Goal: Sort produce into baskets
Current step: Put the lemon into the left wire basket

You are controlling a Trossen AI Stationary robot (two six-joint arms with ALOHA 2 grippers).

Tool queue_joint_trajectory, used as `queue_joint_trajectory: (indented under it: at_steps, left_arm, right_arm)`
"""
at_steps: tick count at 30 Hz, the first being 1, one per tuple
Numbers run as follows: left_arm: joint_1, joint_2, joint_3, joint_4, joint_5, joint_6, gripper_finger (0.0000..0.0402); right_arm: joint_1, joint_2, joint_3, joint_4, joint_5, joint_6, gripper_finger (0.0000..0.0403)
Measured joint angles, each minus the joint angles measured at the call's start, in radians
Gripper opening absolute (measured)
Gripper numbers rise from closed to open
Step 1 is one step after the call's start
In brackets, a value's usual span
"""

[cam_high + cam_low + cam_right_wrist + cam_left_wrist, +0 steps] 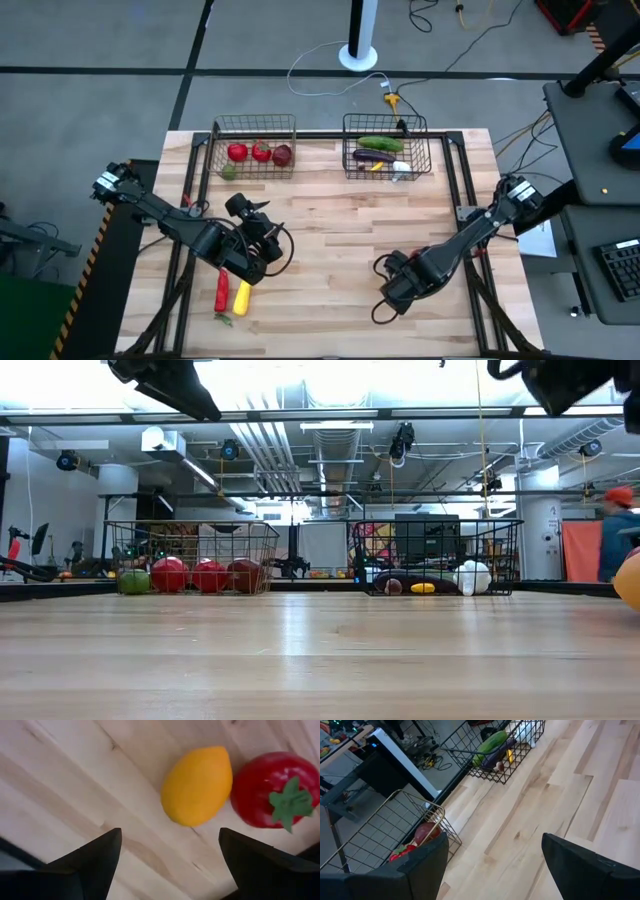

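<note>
I'm seeing left basket holding red rounds | right basket holding cucumber (long ones) | both grippers hanging released, mid-table lying open

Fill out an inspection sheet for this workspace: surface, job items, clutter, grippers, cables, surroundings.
Surface: wooden table, bare in the middle.
Job items: left basket holds red round pieces and a green one; right basket holds long green, purple, yellow and a white piece. Red pepper and yellow piece lie by the left arm; orange fruit and red tomato lie under the right arm.
Clutter: nothing seen.
Grippers: left gripper open, empty; right gripper open above the orange fruit.
Cables: white cable on the floor behind the table.
Surroundings: person at the far right.
</note>
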Motion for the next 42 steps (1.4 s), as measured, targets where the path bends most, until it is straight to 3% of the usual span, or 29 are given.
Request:
queue_joint_trajectory:
  at_steps: [13,25,42]
  left_arm:
    - [0.000,0.000,-0.001,0.000,-0.022,0.000,0.0300]
    - [0.000,0.000,-0.005,0.000,-0.024,0.000,0.0300]
    - [0.000,0.000,-0.005,0.000,-0.026,0.000,0.0300]
  right_arm:
    - [-0.002,0.005,-0.104,0.098,0.027,0.027,0.0324]
    - [-0.008,0.005,-0.210,0.318,0.030,0.033,0.0320]
    - [-0.026,0.005,-0.215,0.356,0.080,-0.018,0.0320]
